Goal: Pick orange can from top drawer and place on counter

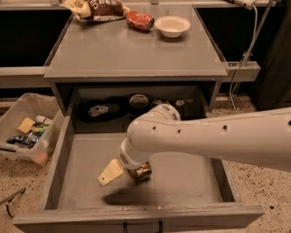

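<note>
The top drawer (pixel 77 178) stands pulled out below the counter (pixel 136 50). My white arm reaches into it from the right. My gripper (pixel 126 173) hangs over the drawer floor, one tan finger (pixel 110 173) pointing left. The orange can (pixel 142 172) lies on its side right at the gripper's base, tight against the wrist, and rests on the drawer floor, with a dark shadow below it. The second finger is hidden behind the can and wrist.
On the counter's far edge lie a brown-and-yellow snack bag (pixel 94 6), a shiny red item (pixel 139 20) and a white bowl (pixel 172 25). A clear plastic bin (pixel 24 127) with odds and ends stands on the floor left. Dark items (pixel 138 101) sit behind the drawer.
</note>
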Robot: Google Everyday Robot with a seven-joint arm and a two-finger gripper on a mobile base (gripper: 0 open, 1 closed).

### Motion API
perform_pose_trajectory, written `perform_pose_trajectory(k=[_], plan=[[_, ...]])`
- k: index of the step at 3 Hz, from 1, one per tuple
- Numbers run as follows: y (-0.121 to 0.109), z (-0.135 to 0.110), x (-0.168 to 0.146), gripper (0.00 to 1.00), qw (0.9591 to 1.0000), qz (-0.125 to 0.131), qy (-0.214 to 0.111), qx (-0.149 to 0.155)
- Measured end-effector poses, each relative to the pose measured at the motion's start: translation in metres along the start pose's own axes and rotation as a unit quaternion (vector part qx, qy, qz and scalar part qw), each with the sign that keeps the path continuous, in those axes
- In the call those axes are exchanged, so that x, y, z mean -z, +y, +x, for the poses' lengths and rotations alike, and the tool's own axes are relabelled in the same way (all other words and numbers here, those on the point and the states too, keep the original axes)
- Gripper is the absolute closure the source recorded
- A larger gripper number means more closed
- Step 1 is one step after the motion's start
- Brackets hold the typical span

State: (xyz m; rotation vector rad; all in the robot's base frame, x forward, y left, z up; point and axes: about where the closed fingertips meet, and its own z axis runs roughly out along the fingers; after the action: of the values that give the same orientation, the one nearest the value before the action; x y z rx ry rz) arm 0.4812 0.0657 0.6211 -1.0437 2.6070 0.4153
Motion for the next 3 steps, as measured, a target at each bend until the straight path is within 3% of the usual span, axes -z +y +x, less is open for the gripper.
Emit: perform_pose_trajectory(k=[1,3], plan=[[0.0,0.0,0.0,0.17,1.0,0.0,0.0,0.0],[0.0,0.0,0.0,0.62,1.0,0.0,0.0,0.0]])
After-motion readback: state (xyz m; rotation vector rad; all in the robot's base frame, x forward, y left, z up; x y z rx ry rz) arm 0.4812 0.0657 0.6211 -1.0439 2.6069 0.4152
